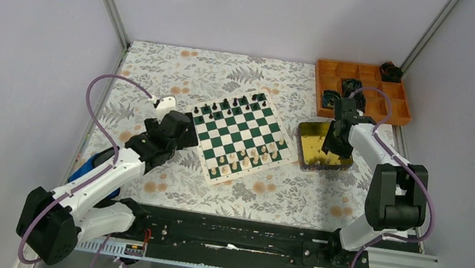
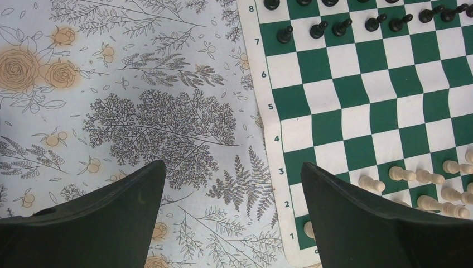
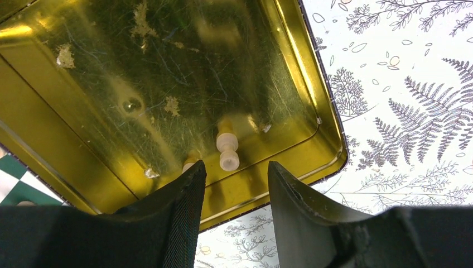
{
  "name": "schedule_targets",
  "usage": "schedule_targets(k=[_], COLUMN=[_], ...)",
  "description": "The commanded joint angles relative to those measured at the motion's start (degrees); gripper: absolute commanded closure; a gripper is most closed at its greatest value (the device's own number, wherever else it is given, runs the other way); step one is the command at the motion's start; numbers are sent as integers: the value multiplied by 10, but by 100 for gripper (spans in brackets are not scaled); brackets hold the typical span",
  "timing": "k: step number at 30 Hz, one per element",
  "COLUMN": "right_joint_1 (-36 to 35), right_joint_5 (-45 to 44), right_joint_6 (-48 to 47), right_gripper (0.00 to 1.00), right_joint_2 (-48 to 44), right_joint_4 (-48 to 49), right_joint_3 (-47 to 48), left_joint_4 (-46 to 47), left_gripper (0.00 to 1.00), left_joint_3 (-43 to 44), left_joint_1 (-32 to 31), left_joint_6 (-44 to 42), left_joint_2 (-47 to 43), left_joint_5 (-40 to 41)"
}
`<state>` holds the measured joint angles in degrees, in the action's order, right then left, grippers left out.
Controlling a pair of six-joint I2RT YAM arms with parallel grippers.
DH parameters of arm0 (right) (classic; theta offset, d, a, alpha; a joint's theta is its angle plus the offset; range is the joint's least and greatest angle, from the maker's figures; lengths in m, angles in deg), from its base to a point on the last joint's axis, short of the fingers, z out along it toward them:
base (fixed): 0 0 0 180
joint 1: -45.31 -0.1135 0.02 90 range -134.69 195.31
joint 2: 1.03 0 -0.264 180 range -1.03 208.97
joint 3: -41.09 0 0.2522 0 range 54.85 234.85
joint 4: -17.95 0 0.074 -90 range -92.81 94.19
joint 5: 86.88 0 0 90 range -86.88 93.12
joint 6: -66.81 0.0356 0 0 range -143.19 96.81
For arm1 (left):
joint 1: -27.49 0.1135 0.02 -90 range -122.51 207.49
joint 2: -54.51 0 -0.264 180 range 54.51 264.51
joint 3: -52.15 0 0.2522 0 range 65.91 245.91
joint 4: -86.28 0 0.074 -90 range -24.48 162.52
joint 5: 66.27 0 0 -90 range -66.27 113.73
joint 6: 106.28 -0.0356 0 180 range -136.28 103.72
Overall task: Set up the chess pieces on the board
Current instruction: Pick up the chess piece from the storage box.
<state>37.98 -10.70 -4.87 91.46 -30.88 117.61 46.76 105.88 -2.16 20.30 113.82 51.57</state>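
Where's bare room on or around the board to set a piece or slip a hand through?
Free: middle rows of the board, between the black pieces and cream pieces; tablecloth along its numbered edge. Crowded: both end rows.

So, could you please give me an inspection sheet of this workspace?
Surface: floral cloth, flat.
Job's things: board set askew; black pieces along its far side, cream pieces along its near side; two stray pieces standing in the tin.
Clutter: orange tray at the far right, black items in it; blue object by the left arm.
Grippers: left gripper open above the board's left edge; right gripper open over the tin, near the stray pieces.
Cables: purple cables loop off both arms, clear of the board.
Surroundings: pale walls on three sides.
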Motion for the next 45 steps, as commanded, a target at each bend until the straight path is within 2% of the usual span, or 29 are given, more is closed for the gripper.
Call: schedule_targets(k=[1,14,20,29,35,40,45], right_joint_1=[7,9,8,8,9,9,8], right_joint_5=[14,33,35,27,16,10,14], right_joint_6=[-4,-1,0,-1,-9,-17,-24], right_gripper=[49,49,52,72,91,99,100], right_joint_2=[12,35,39,35,18,1,-11], right_joint_4=[17,25,30,29,19,3,-9], right_joint_3=[-2,-9,-15,-14,-2,21,47], left_joint_4=[18,20,22,21,21,23,23], left_gripper=[1,1,1,1,1,1,1], left_joint_3=[-4,-3,-3,-3,-2,-2,-2], left_joint_1=[-5,-5,-5,-5,-5,-5,-5], left_joint_6=[4,6,5,4,6,4,3], left_joint_2=[5,16,19,19,19,15,8], left_joint_5=[2,2,1,-1,-3,-5,-3])
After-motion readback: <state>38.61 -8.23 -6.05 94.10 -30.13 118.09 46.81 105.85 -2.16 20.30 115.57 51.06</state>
